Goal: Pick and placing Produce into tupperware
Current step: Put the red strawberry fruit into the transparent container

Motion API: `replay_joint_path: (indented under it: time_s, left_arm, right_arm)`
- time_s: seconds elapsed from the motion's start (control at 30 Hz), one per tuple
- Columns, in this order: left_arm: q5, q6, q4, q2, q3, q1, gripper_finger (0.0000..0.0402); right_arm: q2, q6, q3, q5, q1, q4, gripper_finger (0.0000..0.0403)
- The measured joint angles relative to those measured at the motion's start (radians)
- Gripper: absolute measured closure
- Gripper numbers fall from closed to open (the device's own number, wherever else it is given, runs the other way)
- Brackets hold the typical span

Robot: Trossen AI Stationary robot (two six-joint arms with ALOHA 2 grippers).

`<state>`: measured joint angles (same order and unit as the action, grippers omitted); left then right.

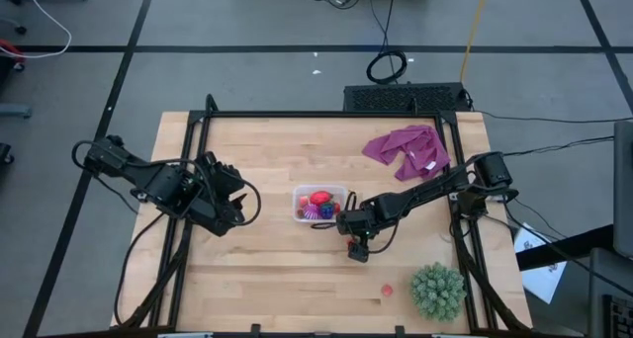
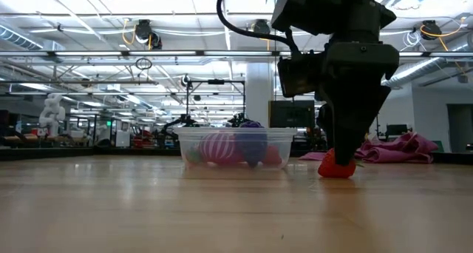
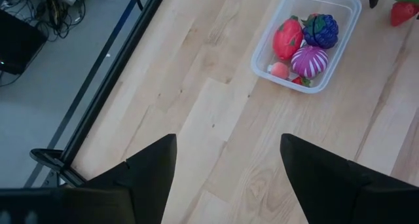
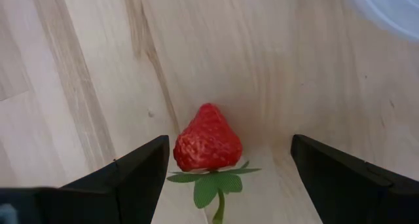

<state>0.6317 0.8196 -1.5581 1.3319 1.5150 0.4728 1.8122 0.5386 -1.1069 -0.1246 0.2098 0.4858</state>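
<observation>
The pale wood-plank bench fills the middle of the high view, on a grey floor crossed by dark lines; the low view looks into a workshop hall with ceiling pipes and strip lights. No writing can be read. A purple cloth lies upper right, a green spiky ball lower right. The clear tupperware sits centre, holding red, pink-striped and purple toy fruits. The left hand, open, waits left of centre. The right hand, open, straddles a toy strawberry just right of the tupperware.
</observation>
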Motion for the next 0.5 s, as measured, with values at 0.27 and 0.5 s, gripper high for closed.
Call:
replay_joint_path:
  time_s: [0.27,0.5]
  left_arm:
    - [0.000,-0.003,0.012,0.000,0.000,0.000,0.0128]
    - [0.000,-0.006,0.020,0.002,0.000,0.000,0.0128]
  right_arm:
    - [0.001,0.025,0.001,0.004,-0.001,-0.005,0.0099]
    - [0.002,0.024,0.001,0.012,-0.002,-0.004,0.0143]
